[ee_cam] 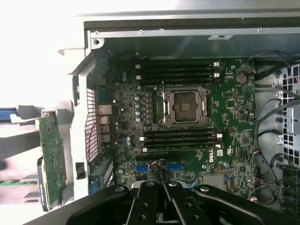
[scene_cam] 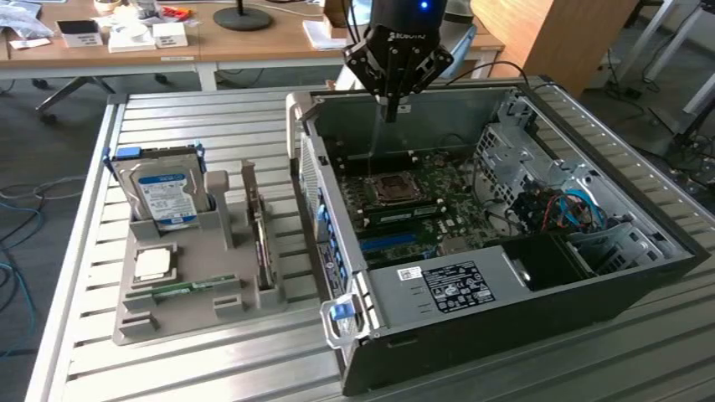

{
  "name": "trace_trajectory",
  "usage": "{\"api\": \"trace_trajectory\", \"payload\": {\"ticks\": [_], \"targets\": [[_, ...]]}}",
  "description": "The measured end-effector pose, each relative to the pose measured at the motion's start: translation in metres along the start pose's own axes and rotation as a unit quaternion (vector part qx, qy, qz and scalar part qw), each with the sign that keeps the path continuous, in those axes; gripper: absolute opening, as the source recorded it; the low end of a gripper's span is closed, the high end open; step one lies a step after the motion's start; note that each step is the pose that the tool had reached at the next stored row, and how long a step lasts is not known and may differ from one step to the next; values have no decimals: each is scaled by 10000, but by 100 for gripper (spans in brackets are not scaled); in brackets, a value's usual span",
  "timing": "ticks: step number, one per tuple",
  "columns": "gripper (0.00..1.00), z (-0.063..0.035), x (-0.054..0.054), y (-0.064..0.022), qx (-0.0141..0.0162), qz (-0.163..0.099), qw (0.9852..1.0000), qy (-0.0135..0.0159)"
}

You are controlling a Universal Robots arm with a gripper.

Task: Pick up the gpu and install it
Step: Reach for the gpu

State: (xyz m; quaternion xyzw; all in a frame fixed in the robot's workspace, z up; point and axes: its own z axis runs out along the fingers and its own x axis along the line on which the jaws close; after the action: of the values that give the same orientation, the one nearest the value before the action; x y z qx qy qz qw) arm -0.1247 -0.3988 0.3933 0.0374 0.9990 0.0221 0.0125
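my claw (scene_cam: 391,107) hangs pressed together and empty over the open computer case (scene_cam: 503,335), while the gpu (scene_cam: 260,230) stands on edge in its holder (scene_cam: 207,289) on the worktop (scene_cam: 167,368), probably to offer a free edge.

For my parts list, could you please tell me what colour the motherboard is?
The motherboard is dark green; wrist view.

one computer case (scene_cam: 537,331), one hard drive (scene_cam: 163,197), one gpu (ee_cam: 51,154), one memory stick (scene_cam: 184,290).
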Motion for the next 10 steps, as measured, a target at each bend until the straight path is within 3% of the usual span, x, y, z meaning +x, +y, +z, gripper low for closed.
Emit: {"api": "trace_trajectory", "payload": {"ticks": [10], "targets": [[11,-1,39,-3,0,0,10000,0]]}}
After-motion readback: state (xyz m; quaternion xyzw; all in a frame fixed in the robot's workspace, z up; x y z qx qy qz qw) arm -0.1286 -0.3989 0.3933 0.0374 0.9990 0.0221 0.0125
